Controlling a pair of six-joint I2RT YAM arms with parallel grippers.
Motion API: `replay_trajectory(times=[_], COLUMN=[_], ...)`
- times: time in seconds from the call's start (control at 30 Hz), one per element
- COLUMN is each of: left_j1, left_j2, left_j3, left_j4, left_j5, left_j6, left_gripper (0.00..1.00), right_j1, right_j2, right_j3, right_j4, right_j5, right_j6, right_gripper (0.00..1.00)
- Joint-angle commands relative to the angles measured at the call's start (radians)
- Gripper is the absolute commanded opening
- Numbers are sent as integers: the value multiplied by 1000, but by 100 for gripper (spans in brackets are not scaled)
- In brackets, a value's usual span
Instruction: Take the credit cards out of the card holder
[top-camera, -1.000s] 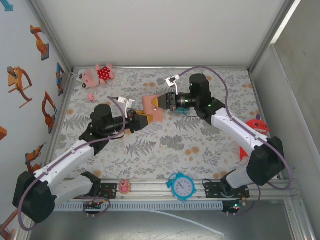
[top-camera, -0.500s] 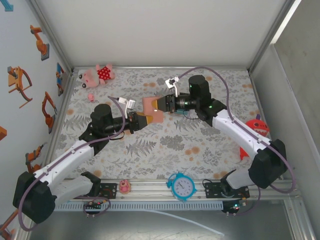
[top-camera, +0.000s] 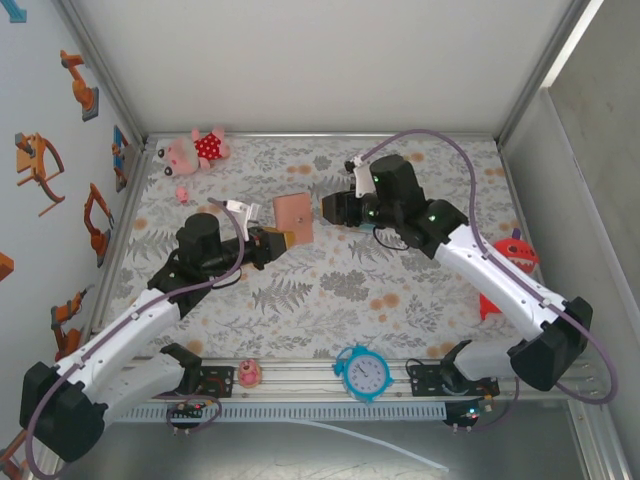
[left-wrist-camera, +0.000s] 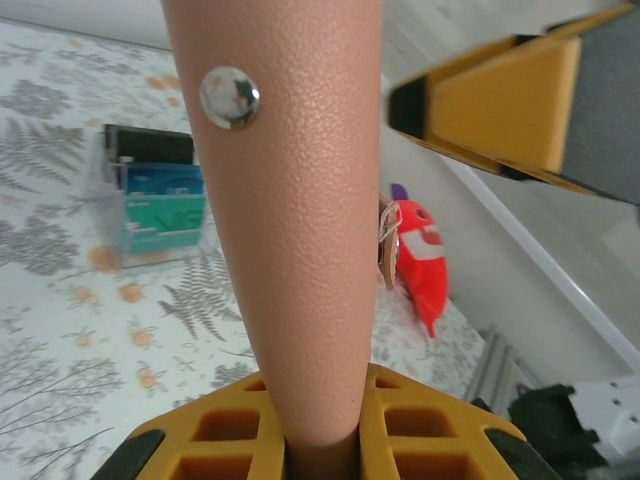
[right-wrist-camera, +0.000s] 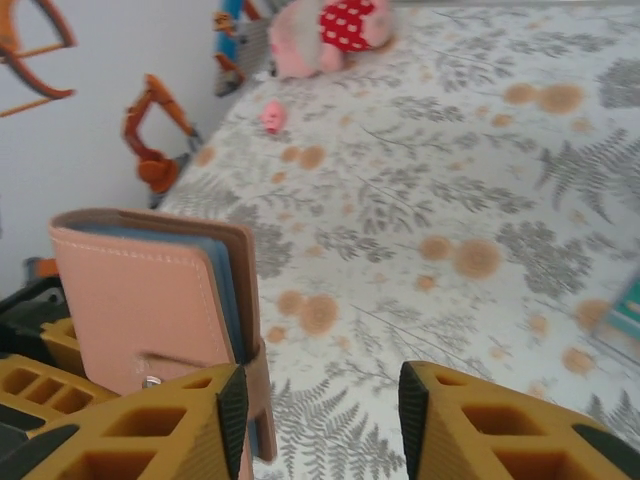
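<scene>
The left fingers are clamped on one end of the closed tan card holder and hold it upright above the counter, in the upper middle of the top view. The right fingers stand parted with nothing between them, just right of the holder with a gap to it. In the left wrist view, a small box of teal cards sits at left and a red toy right of centre.

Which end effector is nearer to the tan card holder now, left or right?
Left. The left end effector is shut on the near edge of the card holder; the right end effector stands open just beside it, on its right, not holding it.
</scene>
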Motion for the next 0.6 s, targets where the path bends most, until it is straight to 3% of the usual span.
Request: replay_trajectory(times=[0.0, 0.23, 0.57], left_j1=[1, 1, 1], left_j2=[-20, -18, -12], left_j3=[37, 38, 34], left_j4=[-41, -59, -50], left_j5=[-110, -164, -160], left_j6=[22, 25, 25], left_gripper=[0, 0, 0], right_j1=[71, 176, 231], right_j2=[15, 85, 206], right_j3=[58, 109, 216], right_j4=[-127, -120, -119], right_j5=[251, 297, 266], right_j6=[18, 66, 70], right_gripper=[41, 41, 42])
